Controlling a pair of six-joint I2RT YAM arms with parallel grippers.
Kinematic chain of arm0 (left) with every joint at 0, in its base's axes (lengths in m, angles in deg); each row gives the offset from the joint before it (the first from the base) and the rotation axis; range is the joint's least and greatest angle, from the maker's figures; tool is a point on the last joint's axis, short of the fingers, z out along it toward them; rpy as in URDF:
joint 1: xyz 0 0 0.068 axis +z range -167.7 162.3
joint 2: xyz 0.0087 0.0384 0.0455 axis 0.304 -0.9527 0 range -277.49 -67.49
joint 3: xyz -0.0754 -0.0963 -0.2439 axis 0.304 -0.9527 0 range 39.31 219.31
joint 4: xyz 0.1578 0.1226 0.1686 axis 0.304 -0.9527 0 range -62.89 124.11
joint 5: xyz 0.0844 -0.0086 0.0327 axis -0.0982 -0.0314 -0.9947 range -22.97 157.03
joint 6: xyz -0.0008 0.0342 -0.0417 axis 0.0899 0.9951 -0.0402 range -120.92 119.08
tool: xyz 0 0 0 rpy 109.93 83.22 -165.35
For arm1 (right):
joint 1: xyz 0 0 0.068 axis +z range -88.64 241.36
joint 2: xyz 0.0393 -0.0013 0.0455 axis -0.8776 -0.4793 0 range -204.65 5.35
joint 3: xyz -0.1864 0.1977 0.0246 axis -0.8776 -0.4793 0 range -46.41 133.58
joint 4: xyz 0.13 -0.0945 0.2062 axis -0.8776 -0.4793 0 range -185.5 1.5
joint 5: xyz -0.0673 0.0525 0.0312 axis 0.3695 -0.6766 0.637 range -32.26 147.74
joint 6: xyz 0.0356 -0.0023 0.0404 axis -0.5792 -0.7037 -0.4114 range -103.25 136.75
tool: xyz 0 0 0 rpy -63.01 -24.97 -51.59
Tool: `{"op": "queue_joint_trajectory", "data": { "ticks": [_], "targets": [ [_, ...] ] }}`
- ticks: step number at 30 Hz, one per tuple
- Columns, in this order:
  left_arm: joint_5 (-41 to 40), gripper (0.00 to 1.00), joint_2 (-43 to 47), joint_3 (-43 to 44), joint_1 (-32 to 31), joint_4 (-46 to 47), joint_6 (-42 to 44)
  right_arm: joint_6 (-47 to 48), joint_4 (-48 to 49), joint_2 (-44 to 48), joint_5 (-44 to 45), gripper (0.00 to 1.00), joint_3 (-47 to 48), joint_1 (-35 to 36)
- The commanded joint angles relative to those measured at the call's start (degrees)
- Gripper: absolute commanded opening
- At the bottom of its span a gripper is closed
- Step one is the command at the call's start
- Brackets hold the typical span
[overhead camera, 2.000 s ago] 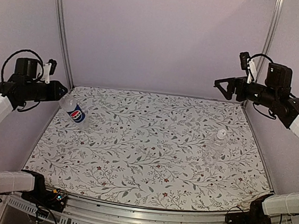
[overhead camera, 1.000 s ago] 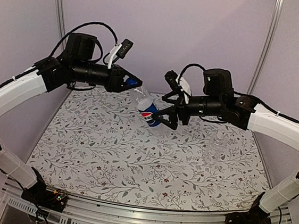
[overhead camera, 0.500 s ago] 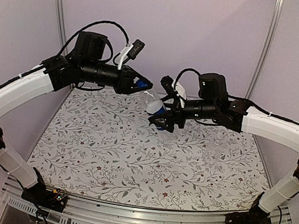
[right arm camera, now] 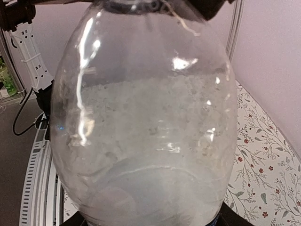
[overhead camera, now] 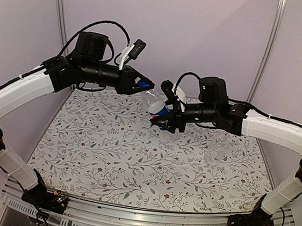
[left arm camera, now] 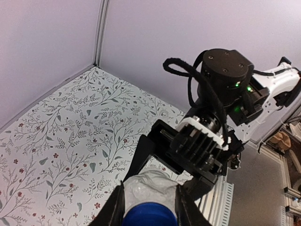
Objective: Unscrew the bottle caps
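The Pepsi bottle (overhead camera: 155,104) hangs tilted in the air above the far middle of the table. My left gripper (overhead camera: 145,84) is shut on its blue cap (left arm camera: 150,218), one finger (left arm camera: 114,209) on each side. My right gripper (overhead camera: 164,121) is closing round the bottle's lower body at the blue label. In the right wrist view the clear bottle (right arm camera: 146,122) fills the frame, with dark fingertips (right arm camera: 226,219) at the bottom corners. The plain bottle (overhead camera: 219,144) stands on the table at the right, its top covered by my right forearm.
A floral cloth (overhead camera: 135,160) covers the table. Purple walls and metal posts (overhead camera: 60,22) close off the back and sides. My right arm's wrist housing (left arm camera: 225,75) sits close in front of the left wrist camera.
The left arm carried the Pepsi bottle up and to the right by its cap. The right gripper's jaws came in round the bottle's lower body.
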Motion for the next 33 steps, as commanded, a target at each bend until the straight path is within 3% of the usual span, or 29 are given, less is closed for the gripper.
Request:
{"op": "queue_joint_trajectory", "data": {
  "ticks": [1, 5, 12, 15, 17, 18, 26, 33],
  "targets": [
    [2.62, 0.04, 1.10, -0.98, 0.17, 2.34, -1.03, 0.43, 2.17, -0.18, -1.44, 0.59, -1.10, 0.21],
    [5.64, 0.13, 1.54, -2.11, 1.59, 4.35, -2.64, 0.45, 4.66, 0.77, -2.70, 0.50, -2.50, 0.13],
    [10.27, 0.46, 2.64, -4.67, 3.29, 8.30, -3.12, -1.87, 8.31, 2.24, -6.28, 0.45, -4.06, 0.11],
    [12.40, 0.66, 3.57, -6.38, 3.62, 11.38, -2.79, -3.06, 8.32, 2.03, -8.68, 0.45, -3.88, 0.11],
    [13.90, 0.97, 4.54, -8.03, 3.79, 13.76, -2.46, -3.65, 8.43, 2.00, -10.31, 0.44, -3.98, 0.10],
    [14.59, 0.99, 4.96, -8.69, 3.86, 14.72, -2.26, -3.88, 8.45, 1.93, -11.07, 0.44, -3.98, 0.11],
    [24.03, 1.00, 6.68, -12.58, 4.53, 26.15, 0.64, -8.09, 12.46, 1.18, -19.46, 0.43, -4.60, 0.11],
    [30.40, 0.75, 6.02, -15.25, 5.16, 37.69, -4.34, -14.53, 17.11, 0.11, -27.36, 0.42, -4.74, 0.14]
  ]
}}
